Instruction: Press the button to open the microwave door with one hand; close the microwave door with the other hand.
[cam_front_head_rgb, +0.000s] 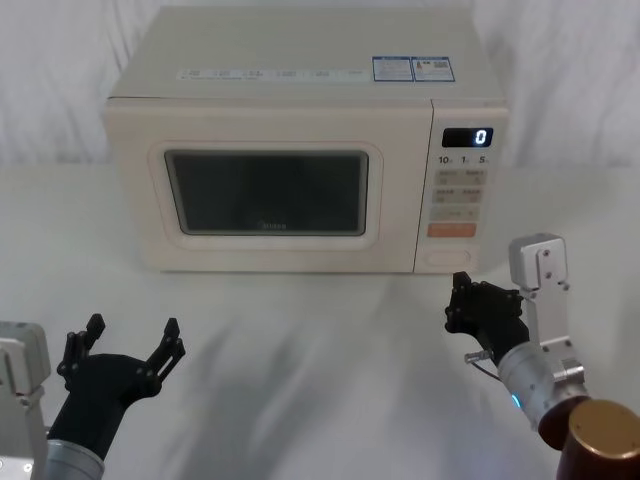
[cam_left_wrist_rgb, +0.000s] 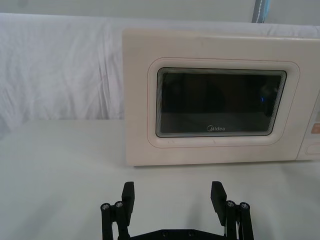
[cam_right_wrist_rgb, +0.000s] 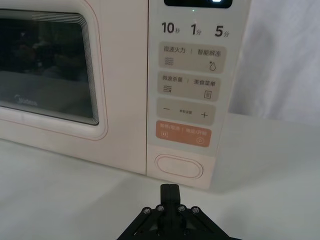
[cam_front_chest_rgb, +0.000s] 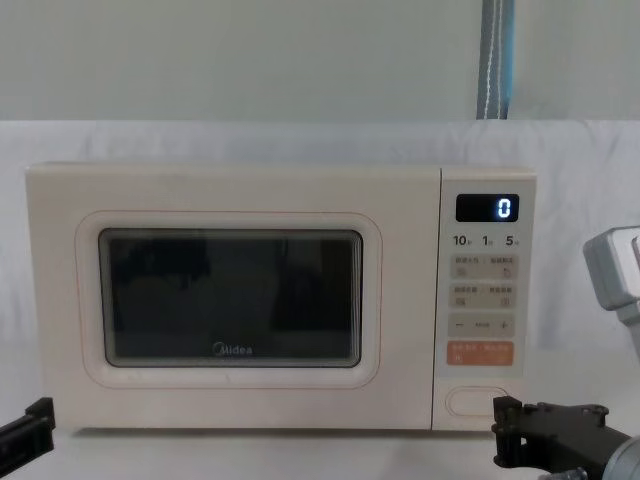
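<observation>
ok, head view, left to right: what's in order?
Left tool, open → microwave door → button, below the orange key → right tool, shut, just off the button.

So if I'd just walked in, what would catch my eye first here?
The big cream microwave in the middle of the white table, its door shut and its display glowing "0". Next, two black grippers in front of it: the right gripper, fingers closed, just short of the oval button; the left gripper spread open, farther back.
</observation>
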